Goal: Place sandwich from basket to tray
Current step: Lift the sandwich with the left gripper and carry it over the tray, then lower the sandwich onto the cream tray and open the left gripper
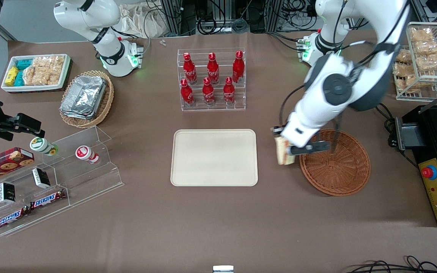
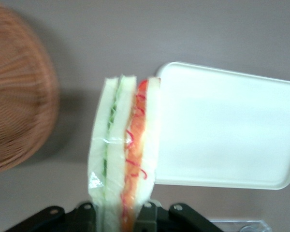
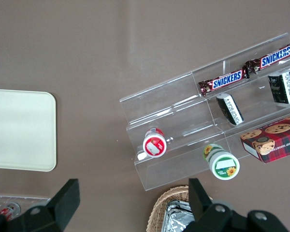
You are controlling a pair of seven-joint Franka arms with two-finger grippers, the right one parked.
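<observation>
Your tool (image 1: 287,151) holds the sandwich (image 1: 283,152) clamped by its end, hanging in the air between the basket (image 1: 335,163) and the tray (image 1: 214,157), nearer the basket. Soft bread could slip or skew if you swing fast. Basket and tray both look empty.

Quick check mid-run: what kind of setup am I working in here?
Likely a lab mock-up of a snack counter: cola bottles on an acrylic rack, Snickers bars, cable-strewn frames. The tool holds the sandwich between basket and tray.
</observation>
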